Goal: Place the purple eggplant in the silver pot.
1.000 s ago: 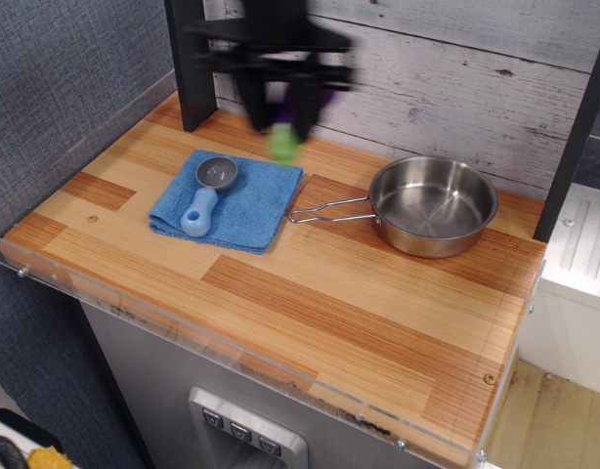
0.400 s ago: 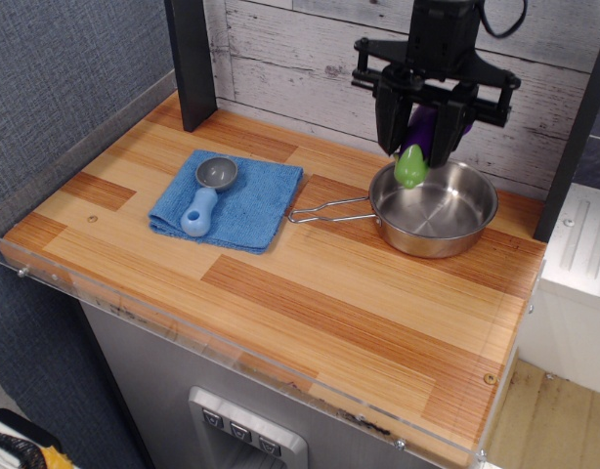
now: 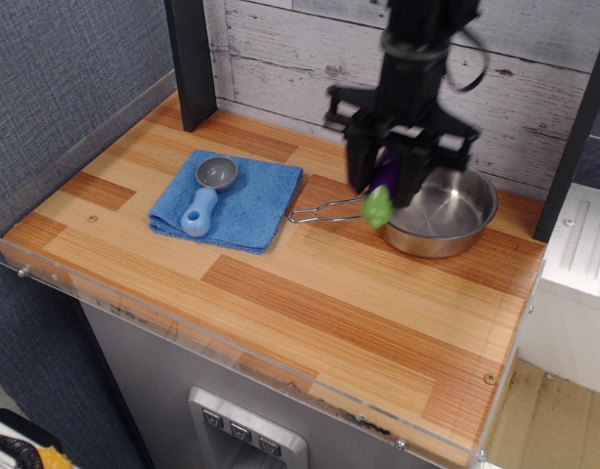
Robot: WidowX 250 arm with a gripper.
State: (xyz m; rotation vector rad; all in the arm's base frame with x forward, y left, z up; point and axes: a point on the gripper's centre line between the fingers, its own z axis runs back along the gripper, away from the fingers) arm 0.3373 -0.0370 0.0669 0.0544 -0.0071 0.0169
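My jaws are clamped on the eggplant [image 3: 381,191], gripper [image 3: 382,186] pointing down, its green stem cap hanging below my fingers [image 3: 357,168]. I hold it in the air over the left rim of the pot [image 3: 451,200], where the wire handle joins. The pot sits on the wooden counter [image 3: 310,293]. Well to the left, a scoop [image 3: 207,191] lies on a blue cloth [image 3: 243,203].
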